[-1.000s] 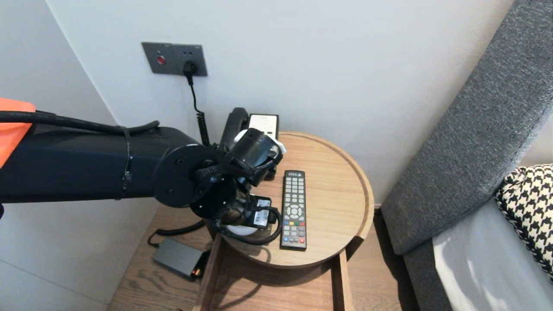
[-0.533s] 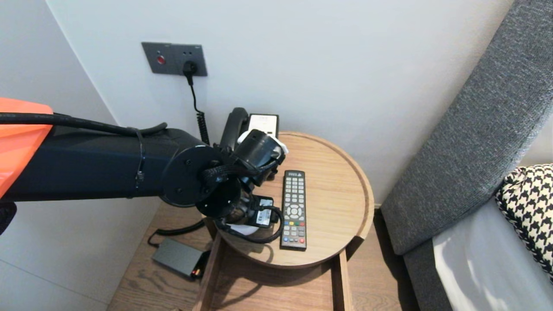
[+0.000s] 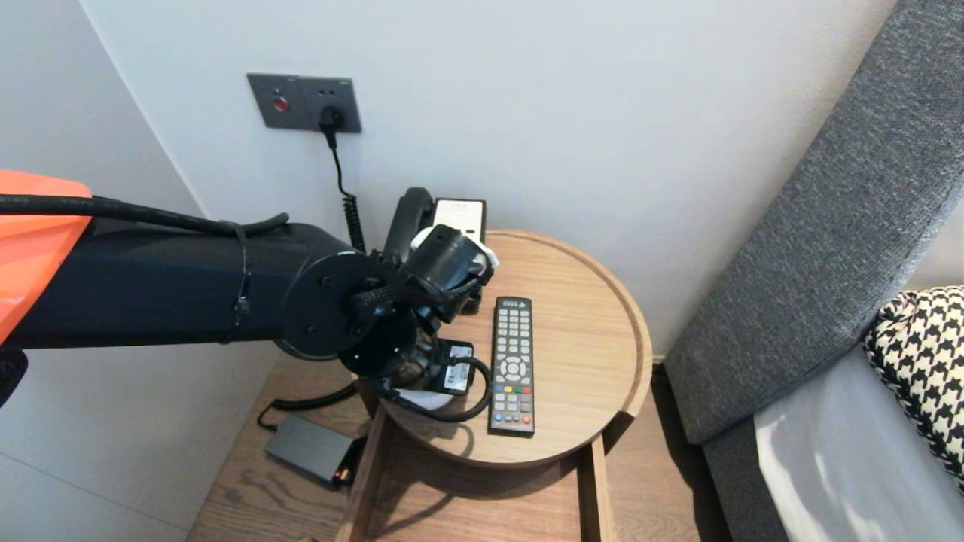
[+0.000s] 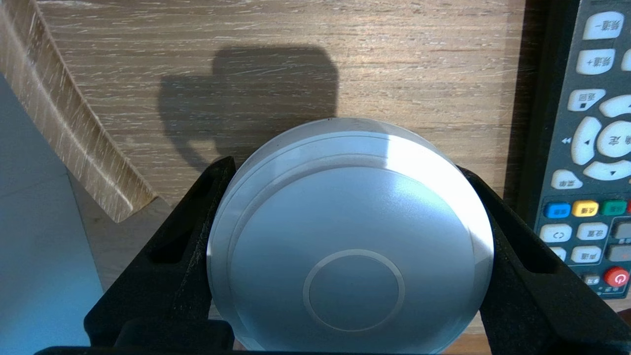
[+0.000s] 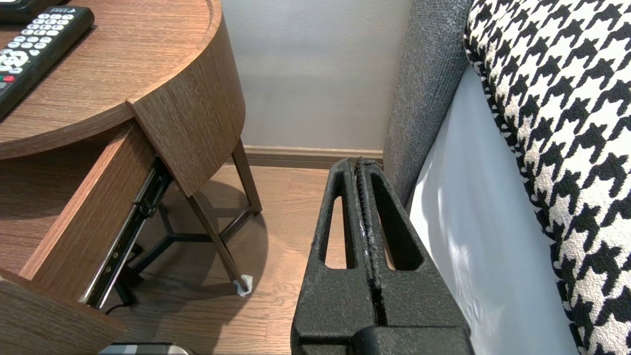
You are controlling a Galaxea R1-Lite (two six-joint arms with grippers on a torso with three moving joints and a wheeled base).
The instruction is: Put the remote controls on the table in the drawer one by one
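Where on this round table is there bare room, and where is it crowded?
Bare wood lies between the remote and the table's right rim. The open drawer below also looks bare. Crowded: the left side, where the left gripper straddles the white disc before the telephone. Right gripper parked beside the bed.

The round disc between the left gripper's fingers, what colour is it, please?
The disc is matte silver-white, clearest in the left wrist view.

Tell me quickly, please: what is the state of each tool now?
Left tool: closed on the white round disc, beside the remote.
Right tool: closed, empty, parked near the houndstooth cushion.
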